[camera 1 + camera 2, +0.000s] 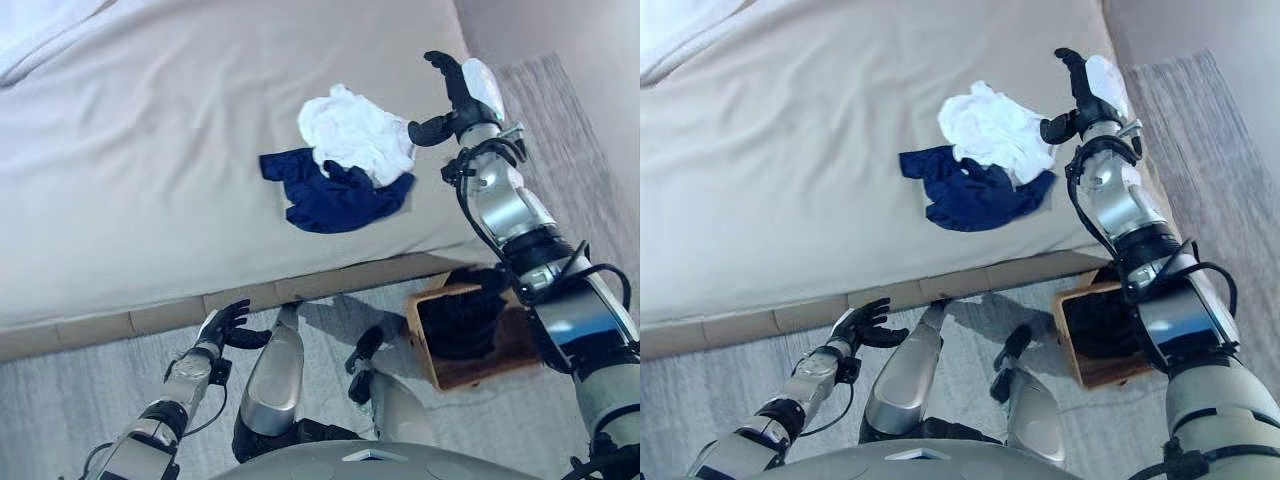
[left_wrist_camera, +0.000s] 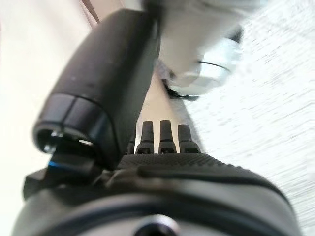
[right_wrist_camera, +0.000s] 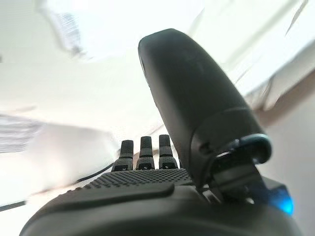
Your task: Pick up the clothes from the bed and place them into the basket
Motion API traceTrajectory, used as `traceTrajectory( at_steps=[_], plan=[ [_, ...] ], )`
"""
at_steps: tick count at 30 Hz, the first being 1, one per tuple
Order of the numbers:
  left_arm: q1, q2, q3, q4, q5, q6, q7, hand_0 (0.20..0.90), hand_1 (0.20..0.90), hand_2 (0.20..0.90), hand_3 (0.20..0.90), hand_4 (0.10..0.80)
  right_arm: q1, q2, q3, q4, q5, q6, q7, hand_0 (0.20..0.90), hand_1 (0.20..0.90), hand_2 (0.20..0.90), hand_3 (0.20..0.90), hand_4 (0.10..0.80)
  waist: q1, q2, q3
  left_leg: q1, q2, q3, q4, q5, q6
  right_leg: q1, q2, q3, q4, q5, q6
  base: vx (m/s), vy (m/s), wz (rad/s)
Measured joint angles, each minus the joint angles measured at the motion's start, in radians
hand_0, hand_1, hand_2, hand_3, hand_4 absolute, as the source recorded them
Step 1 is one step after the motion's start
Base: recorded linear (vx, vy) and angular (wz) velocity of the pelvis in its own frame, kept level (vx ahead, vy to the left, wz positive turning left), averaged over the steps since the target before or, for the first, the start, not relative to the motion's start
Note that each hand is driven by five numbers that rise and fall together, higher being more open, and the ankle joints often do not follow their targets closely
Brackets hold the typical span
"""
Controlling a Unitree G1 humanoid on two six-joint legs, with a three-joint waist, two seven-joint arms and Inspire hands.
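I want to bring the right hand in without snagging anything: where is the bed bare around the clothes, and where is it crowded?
Bare sheet runs left of the navy garment across the bed, and beyond the white garment. It is crowded at the bed's right edge: the open right hand hovers close beside the overlapping clothes. The basket stands on the floor below.

1. A bed (image 1: 150, 150) fills most of the scene. A smooth beige sheet covers it, with faint creases.
2. A white blanket (image 1: 40, 35) lies folded back at the far left corner of the bed.
3. A pale wooden bed frame (image 1: 120, 322) runs along the near edge, below the sheet.
4. Grey carpet (image 1: 60, 400) covers the floor in front of the bed and along its right side.
5. A plain light wall (image 1: 560, 25) stands at the far right.
6. Lighting is even and soft.
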Motion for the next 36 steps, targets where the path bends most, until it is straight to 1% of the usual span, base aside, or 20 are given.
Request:
traceTrajectory(
  at_steps=[1,4,6,8,9,11,15,17,20,21,22,25,27,28,30,31,32,34,35,36],
  plan=[
    [-0.001,0.0,0.0,0.0,0.0,0.004,-0.002,0.9,0.9,0.9,0.9,0.8,-0.025,0.008,0.004,0.043,0.0,0.009,-0.004,0.9,0.9,0.9,0.9,0.8,0.02,0.0,0.0,-0.02,-0.007,-0.012,0.009,-0.001,0.002,-0.012,-0.006,-0.011,0.004,-0.002,0.003,0.003,0.066,0.45],
    [0.0,0.002,-0.001,0.001,-0.003,0.007,-0.006,0.9,0.9,0.9,0.9,0.8,-0.099,0.015,0.077,0.17,0.005,0.053,-0.008,0.9,0.9,0.9,0.9,0.8,0.08,-0.001,0.001,-0.086,-0.031,-0.039,0.038,0.0,0.0,-0.06,-0.034,-0.045,0.04,-0.006,0.01,0.043,0.02,0.39],
    [0.0,0.003,0.0,-0.001,-0.008,0.005,-0.007,0.9,0.9,0.9,0.9,0.8,-0.111,0.023,0.088,0.231,0.009,0.078,-0.011,0.9,0.9,0.9,0.9,0.8,0.11,-0.002,0.002,-0.115,-0.047,-0.054,0.051,-0.007,-0.005,-0.077,-0.05,-0.059,0.062,-0.015,0.021,0.054,0.02,0.39],
    [0.0,0.003,0.0,-0.002,-0.022,-0.001,-0.006,0.9,0.9,0.9,0.9,0.8,-0.148,0.037,0.109,0.344,0.002,0.097,-0.015,0.9,0.9,0.9,0.9,0.8,0.14,-0.004,0.003,-0.151,-0.066,-0.065,0.077,-0.008,-0.003,-0.105,-0.068,-0.071,0.093,-0.026,0.031,0.048,0.056,0.3],
    [0.002,0.004,0.002,-0.005,-0.029,-0.008,-0.006,0.9,0.9,0.9,0.9,0.8,-0.164,0.045,0.109,0.385,0.003,0.113,-0.018,0.9,0.9,0.9,0.9,0.8,0.147,-0.005,0.004,-0.171,-0.073,-0.076,0.087,-0.014,0.006,-0.118,-0.074,-0.082,0.1,-0.032,0.033,0.033,0.049,0.28],
    [0.009,0.011,0.002,-0.024,-0.039,-0.027,-0.006,0.9,0.9,0.9,0.9,0.8,-0.194,0.05,0.109,0.44,0.004,0.144,-0.022,0.9,0.9,0.9,0.9,0.8,0.166,-0.016,0.011,-0.217,-0.078,-0.084,0.102,-0.014,0.006,-0.152,-0.075,-0.09,0.102,-0.035,0.034,-0.041,0.048,0.15],
    [0.017,0.022,0.002,-0.064,-0.092,-0.059,-0.016,0.9,0.9,0.9,0.9,0.8,-0.264,0.05,0.11,0.503,0.042,0.19,-0.051,0.9,0.9,0.9,0.9,0.8,0.17,-0.035,0.023,-0.348,-0.08,-0.105,0.151,-0.014,0.006,-0.262,-0.076,-0.118,0.137,-0.035,0.034,-0.036,0.059,0.11],
    [0.018,0.021,0.002,-0.075,-0.111,-0.062,-0.023,0.9,0.9,0.9,0.9,0.8,-0.278,0.049,0.107,0.508,0.075,0.221,-0.067,0.9,0.9,0.9,0.9,0.8,0.168,-0.036,0.024,-0.388,-0.089,-0.115,0.175,-0.012,0.003,-0.295,-0.083,-0.133,0.164,-0.039,0.038,-0.008,0.018,0.11],
    [0.027,0.027,0.004,-0.116,-0.121,-0.084,-0.028,0.9,0.9,0.9,0.9,0.8,-0.315,0.035,0.107,0.517,0.116,0.261,-0.075,0.9,0.9,0.9,0.9,0.8,0.168,-0.037,0.024,-0.439,-0.096,-0.13,0.215,-0.022,0.008,-0.341,-0.092,-0.142,0.215,-0.052,0.037,0.008,-0.065,0.11],
    [0.027,0.032,0.003,-0.137,-0.126,-0.086,-0.031,0.9,0.9,0.9,0.9,0.8,-0.334,0.03,0.108,0.517,0.12,0.281,-0.069,0.733,0.733,0.733,0.705,0.605,0.168,-0.037,0.024,-0.456,-0.096,-0.137,0.223,-0.023,0.008,-0.357,-0.092,-0.145,0.226,-0.054,0.039,0.007,-0.106,0.07],
    [0.027,0.036,0.004,-0.154,-0.137,-0.09,-0.035,0.9,0.9,0.9,0.9,0.8,-0.354,0.027,0.108,0.522,0.12,0.297,-0.057,0.3,0.3,0.3,0.2,0.1,0.167,-0.037,0.024,-0.471,-0.095,-0.146,0.225,-0.023,0.008,-0.372,-0.09,-0.147,0.233,-0.063,0.031,0.021,-0.11,0.08],
    [0.027,0.047,0.003,-0.196,-0.138,-0.104,-0.036,0.9,0.9,0.9,0.9,0.8,-0.399,-0.007,0.14,0.537,0.12,0.302,-0.041,0.3,0.3,0.3,0.2,0.1,0.165,-0.037,0.024,-0.507,-0.092,-0.17,0.226,-0.023,0.008,-0.405,-0.087,-0.164,0.246,-0.076,0.027,0.037,-0.103,0.11],
    [0.027,0.051,0.003,-0.198,-0.137,-0.102,-0.04,0.9,0.9,0.9,0.9,0.8,-0.413,-0.032,0.146,0.535,0.132,0.283,-0.047,0.3,0.3,0.3,0.2,0.1,0.166,-0.037,0.024,-0.52,-0.091,-0.176,0.228,-0.023,0.008,-0.42,-0.088,-0.168,0.253,-0.08,0.023,0.039,-0.069,0.08],
    [0.029,0.055,0.003,-0.189,-0.136,-0.102,-0.044,0.9,0.9,0.9,0.9,0.8,-0.414,-0.037,0.146,0.534,0.162,0.26,-0.069,0.3,0.3,0.3,0.2,0.1,0.164,-0.037,0.024,-0.52,-0.091,-0.176,0.233,-0.023,0.008,-0.421,-0.087,-0.166,0.255,-0.084,0.016,0.0,-0.029,-0.05],
    [0.031,0.066,0.001,-0.16,-0.135,-0.102,-0.044,0.9,0.9,0.9,0.9,0.8,-0.397,-0.037,0.145,0.509,0.19,0.2,-0.105,0.3,0.3,0.3,0.2,0.1,0.157,-0.037,0.024,-0.518,-0.089,-0.166,0.249,-0.023,0.008,-0.42,-0.085,-0.153,0.257,-0.084,0.016,-0.026,0.0,-0.16],
    [0.032,0.069,0.002,-0.157,-0.135,-0.102,-0.043,0.9,0.9,0.9,0.9,0.8,-0.393,-0.037,0.145,0.494,0.19,0.186,-0.115,0.3,0.3,0.3,0.2,0.1,0.153,-0.037,0.024,-0.518,-0.086,-0.16,0.254,-0.023,0.008,-0.421,-0.085,-0.148,0.257,-0.084,0.016,-0.032,0.023,-0.3],
    [0.035,0.074,0.003,-0.14,-0.135,-0.103,-0.042,0.9,0.9,0.9,0.9,0.8,-0.377,-0.037,0.145,0.431,0.19,0.17,-0.123,0.3,0.3,0.3,0.2,0.1,0.144,-0.04,0.025,-0.516,-0.079,-0.139,0.271,-0.023,0.008,-0.419,-0.08,-0.129,0.255,-0.083,0.016,-0.03,0.004,-0.56],
    [0.046,0.081,0.004,-0.113,-0.135,-0.101,-0.034,0.9,0.9,0.9,0.9,0.8,-0.326,-0.034,0.15,0.26,0.191,0.106,-0.124,0.3,0.3,0.3,0.2,0.1,0.123,-0.049,0.03,-0.47,-0.062,-0.077,0.289,-0.039,0.019,-0.389,-0.071,-0.076,0.238,-0.08,0.013,-0.01,-0.028,-0.78],
    [0.048,0.085,0.004,-0.108,-0.135,-0.101,-0.027,0.9,0.9,0.9,0.9,0.8,-0.303,-0.034,0.15,0.201,0.191,0.084,-0.126,0.3,0.3,0.3,0.2,0.1,0.122,-0.06,0.035,-0.43,-0.053,-0.044,0.286,-0.043,0.024,-0.361,-0.069,-0.048,0.226,-0.075,0.014,0.011,-0.064,-0.79],
    [0.055,0.091,0.01,-0.104,-0.135,-0.102,-0.017,0.9,0.9,0.9,0.9,0.8,-0.277,-0.031,0.15,0.139,0.191,0.061,-0.131,0.3,0.3,0.3,0.2,0.1,0.125,-0.074,0.043,-0.38,-0.047,-0.009,0.282,-0.052,0.03,-0.32,-0.066,-0.021,0.209,-0.058,0.022,0.016,-0.061,-0.67]
  ],
)
